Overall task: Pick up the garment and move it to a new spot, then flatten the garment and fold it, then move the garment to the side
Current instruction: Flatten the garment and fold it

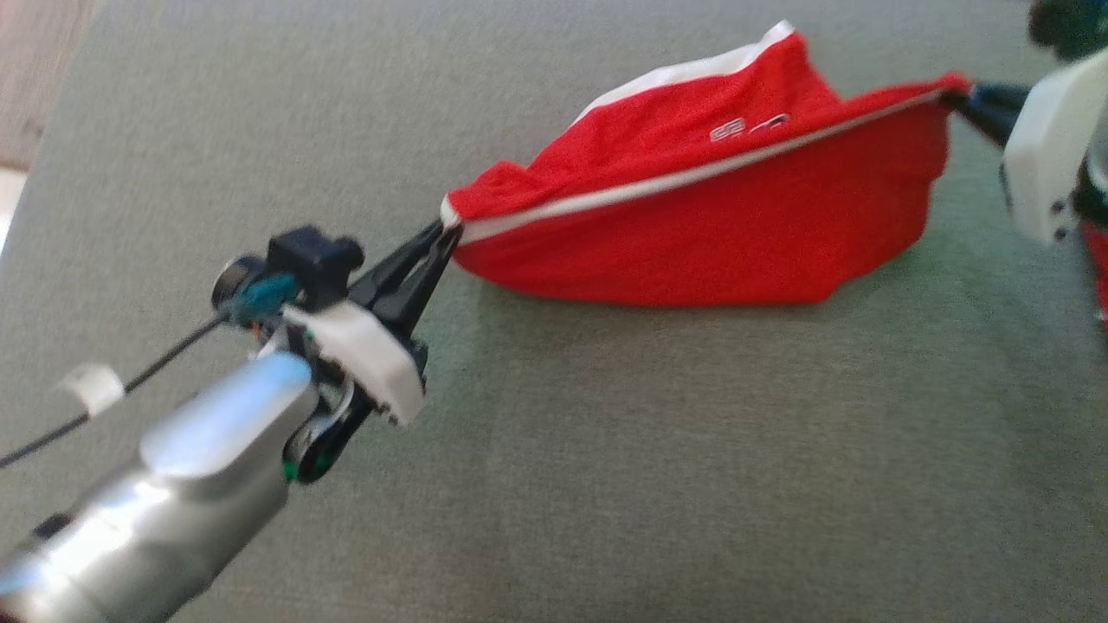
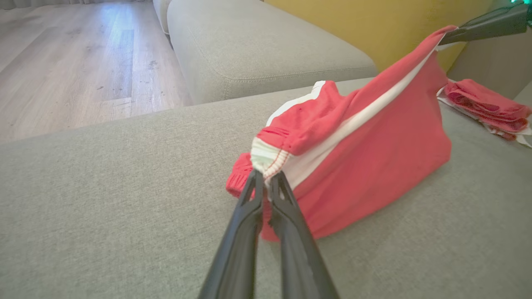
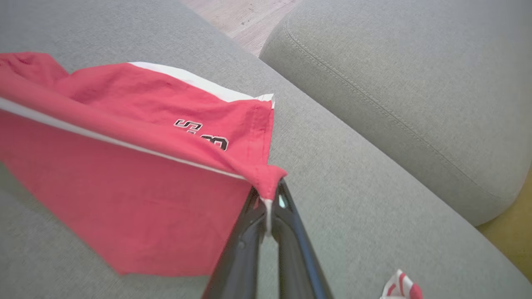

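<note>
seat (image 1: 606, 484): grey fabric | cushion (image 2: 257, 41): grey, beside seat | floor (image 2: 75, 62): pale wood | panel (image 2: 374, 25): yellow, behind seat | pile (image 2: 486, 104): red-white cloth, on seat

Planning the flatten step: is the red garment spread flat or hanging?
Hanging, not flat: the garment is stretched by its top edge between the left pincer and right pincer, draping down to the seat.
</note>
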Available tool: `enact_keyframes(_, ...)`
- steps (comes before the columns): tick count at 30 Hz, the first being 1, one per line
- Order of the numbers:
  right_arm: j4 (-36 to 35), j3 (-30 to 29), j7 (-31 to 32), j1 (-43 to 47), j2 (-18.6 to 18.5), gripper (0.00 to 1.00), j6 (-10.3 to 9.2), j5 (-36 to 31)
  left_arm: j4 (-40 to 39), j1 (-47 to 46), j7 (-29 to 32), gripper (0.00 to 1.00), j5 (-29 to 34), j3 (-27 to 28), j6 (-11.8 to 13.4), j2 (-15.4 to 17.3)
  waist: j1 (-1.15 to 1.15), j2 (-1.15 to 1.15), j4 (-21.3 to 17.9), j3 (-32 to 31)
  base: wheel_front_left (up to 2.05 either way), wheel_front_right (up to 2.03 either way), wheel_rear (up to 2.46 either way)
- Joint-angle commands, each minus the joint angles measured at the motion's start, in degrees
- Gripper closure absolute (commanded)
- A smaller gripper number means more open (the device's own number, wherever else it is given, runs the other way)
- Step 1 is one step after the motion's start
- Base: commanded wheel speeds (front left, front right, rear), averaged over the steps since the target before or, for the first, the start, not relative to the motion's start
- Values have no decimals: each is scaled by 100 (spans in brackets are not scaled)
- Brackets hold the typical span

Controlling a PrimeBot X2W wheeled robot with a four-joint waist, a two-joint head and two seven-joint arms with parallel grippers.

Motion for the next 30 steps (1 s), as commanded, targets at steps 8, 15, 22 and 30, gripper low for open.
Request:
enact_keyframes(8,322,354,256,-977,-55,100,-5,-177,922,-978,182,100,51,211,-390,-411,-2,0,541,777,0,0,0)
enact_keyframes(15,588,787,271,-1540,-12,100,-5,-187,1590,-1429,195,100,59,133,-624,-828,-2,0,732,1083,0,0,0)
enact_keyframes(22,881,1078,137,-1910,86,100,-5,-136,2098,-1729,60,100,9,67,-731,-1152,-2,0,805,1271,0,0,0)
enact_keyframes(30,1141,1260,-165,-2204,206,100,-5,-158,2501,-1962,-82,62,-74,-62,-763,-1408,-2,0,860,1435,0,0,0)
